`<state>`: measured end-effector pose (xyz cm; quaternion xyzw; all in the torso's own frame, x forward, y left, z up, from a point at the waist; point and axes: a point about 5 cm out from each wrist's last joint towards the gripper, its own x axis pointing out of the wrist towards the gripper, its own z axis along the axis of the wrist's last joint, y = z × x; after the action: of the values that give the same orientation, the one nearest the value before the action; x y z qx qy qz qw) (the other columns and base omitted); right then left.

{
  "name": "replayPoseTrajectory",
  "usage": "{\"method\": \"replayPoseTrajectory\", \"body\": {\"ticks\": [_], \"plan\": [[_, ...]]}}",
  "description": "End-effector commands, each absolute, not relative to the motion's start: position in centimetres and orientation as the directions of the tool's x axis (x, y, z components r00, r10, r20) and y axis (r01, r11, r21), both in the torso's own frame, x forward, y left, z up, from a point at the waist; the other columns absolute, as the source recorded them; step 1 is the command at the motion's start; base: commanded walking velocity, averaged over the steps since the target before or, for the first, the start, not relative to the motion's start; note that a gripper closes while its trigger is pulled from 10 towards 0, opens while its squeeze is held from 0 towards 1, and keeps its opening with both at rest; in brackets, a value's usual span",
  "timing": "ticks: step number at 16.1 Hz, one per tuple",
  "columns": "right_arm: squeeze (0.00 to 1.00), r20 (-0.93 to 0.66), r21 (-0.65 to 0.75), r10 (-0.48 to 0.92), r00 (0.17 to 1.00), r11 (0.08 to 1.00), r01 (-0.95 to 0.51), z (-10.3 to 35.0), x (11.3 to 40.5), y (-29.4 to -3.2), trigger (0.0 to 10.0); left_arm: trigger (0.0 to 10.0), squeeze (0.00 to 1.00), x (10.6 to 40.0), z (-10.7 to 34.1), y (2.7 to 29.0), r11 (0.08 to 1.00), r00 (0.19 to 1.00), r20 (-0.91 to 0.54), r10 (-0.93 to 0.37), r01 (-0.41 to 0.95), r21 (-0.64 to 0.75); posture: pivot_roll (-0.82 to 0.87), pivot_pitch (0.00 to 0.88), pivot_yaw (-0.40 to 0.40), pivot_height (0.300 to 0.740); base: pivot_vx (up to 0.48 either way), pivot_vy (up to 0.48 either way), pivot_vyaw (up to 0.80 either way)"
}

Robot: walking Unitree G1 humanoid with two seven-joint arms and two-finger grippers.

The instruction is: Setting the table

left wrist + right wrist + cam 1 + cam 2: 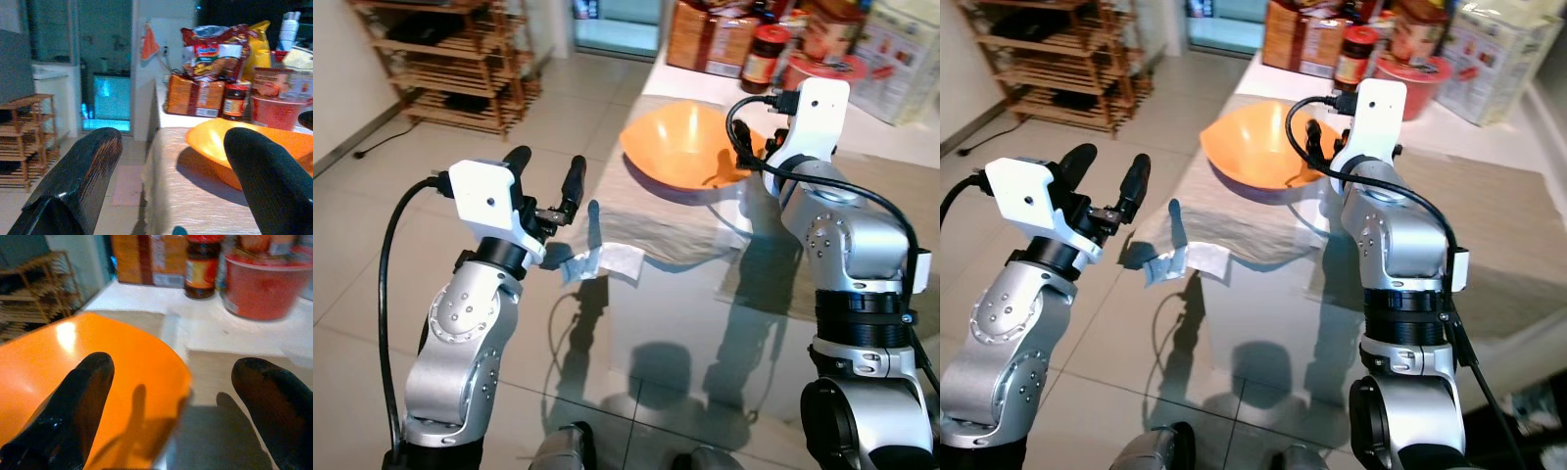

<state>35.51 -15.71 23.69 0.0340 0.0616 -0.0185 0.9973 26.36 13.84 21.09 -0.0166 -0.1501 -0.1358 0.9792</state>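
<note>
An orange bowl (680, 142) sits on a beige placemat (646, 230) on the white table. My right gripper (171, 377) is open at the bowl's near right rim. One finger is over the bowl's inside and the other over the mat; I cannot tell whether either touches the bowl. My left gripper (546, 164) is open and holds nothing. It hangs over the floor just left of the table's edge, pointing towards the bowl (254, 147).
A red tub (266, 281), a jar (200, 269) and snack packs (210, 73) crowd the table's far end. A second placemat (1489, 235) lies to the right. A wooden rack (460, 69) stands on the tiled floor at the far left. A placemat corner (597, 262) hangs off the table edge.
</note>
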Motion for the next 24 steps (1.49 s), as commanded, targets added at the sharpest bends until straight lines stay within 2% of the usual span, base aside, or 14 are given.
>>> {"method": "replayPoseTrajectory", "body": {"ticks": [1,3,5,6,7,8,14,16,21,22,24], "plan": [[0.0,-0.144,0.052,-0.069,0.987,0.996,0.077,24.2,35.2,-16.4,10.0,10.0,0.0,26.0,21.3,13.5,0.959,0.913,0.301,-0.277,0.284,0.021,-0.08,0.13,-0.003,0.74,0.0,0.0,0.0],[0.0,-0.204,0.075,-0.066,0.977,0.994,0.083,23.5,35.0,-16.4,10.0,10.0,0.0,25.9,21.3,13.5,0.958,0.913,0.3,-0.278,0.286,0.017,-0.08,0.133,0.0,0.74,0.0,0.0,0.0],[0.0,-0.282,0.161,-0.021,0.959,0.984,0.069,22.3,34.9,-16.0,10.0,10.0,0.0,25.9,21.2,13.3,0.957,0.913,0.298,-0.279,0.288,0.015,-0.08,0.136,-0.002,0.74,0.0,0.0,0.0],[0.0,-0.278,0.248,0.04,0.96,0.968,0.032,22.3,34.9,-15.3,4.7,10.0,0.0,25.8,21.2,13.3,0.958,0.913,0.298,-0.278,0.287,0.015,-0.08,0.136,-0.002,0.74,0.0,0.0,0.0],[0.0,-0.267,0.289,0.072,0.961,0.957,0.009,22.5,34.9,-14.9,4.0,10.0,0.0,25.8,21.2,13.3,0.958,0.913,0.299,-0.277,0.286,0.014,-0.08,0.137,-0.003,0.74,0.0,0.0,0.0],[0.0,-0.25,0.347,0.122,0.961,0.937,-0.029,22.8,34.9,-14.2,0.0,10.0,0.0,25.8,21.2,13.3,0.959,0.914,0.3,-0.274,0.283,0.013,-0.08,0.138,-0.005,0.74,0.0,0.0,0.0],[0.0,-0.279,0.385,0.176,0.944,0.921,-0.057,22.4,34.8,-13.1,0.0,10.0,0.0,25.6,21.2,13.1,0.959,0.914,0.3,-0.273,0.284,0.008,-0.08,0.144,-0.012,0.74,0.0,0.0,0.0],[0.0,-0.218,0.411,0.182,0.959,0.908,-0.079,23.2,35.0,-12.8,0.0,10.0,0.0,25.5,21.3,13.1,0.959,0.914,0.3,-0.272,0.283,0.007,-0.08,0.157,-0.012,0.74,0.0,0.0,0.0],[0.0,-0.173,0.443,0.208,0.963,0.889,-0.112,24.4,34.6,-12.1,0.0,10.0,0.0,23.7,21.5,12.3,0.956,0.92,0.284,-0.27,0.29,-0.032,-0.09,0.289,-0.02,0.74,0.0,0.0,0.0],[0.0,-0.131,0.468,0.277,0.952,0.864,-0.187,24.8,34.9,-10.6,0.0,10.0,0.0,23.0,21.4,12.2,0.957,0.927,0.268,-0.262,0.285,-0.051,-0.09,0.334,-0.026,0.74,0.0,0.0,0.0],[0.0,-0.087,0.483,0.293,0.952,0.848,-0.217,25.5,34.9,-10.3,0.0,10.0,0.0,22.5,21.3,12.3,0.96,0.934,0.252,-0.252,0.274,-0.056,-0.08,0.353,-0.028,0.74,0.0,0.0,0.0]]}}
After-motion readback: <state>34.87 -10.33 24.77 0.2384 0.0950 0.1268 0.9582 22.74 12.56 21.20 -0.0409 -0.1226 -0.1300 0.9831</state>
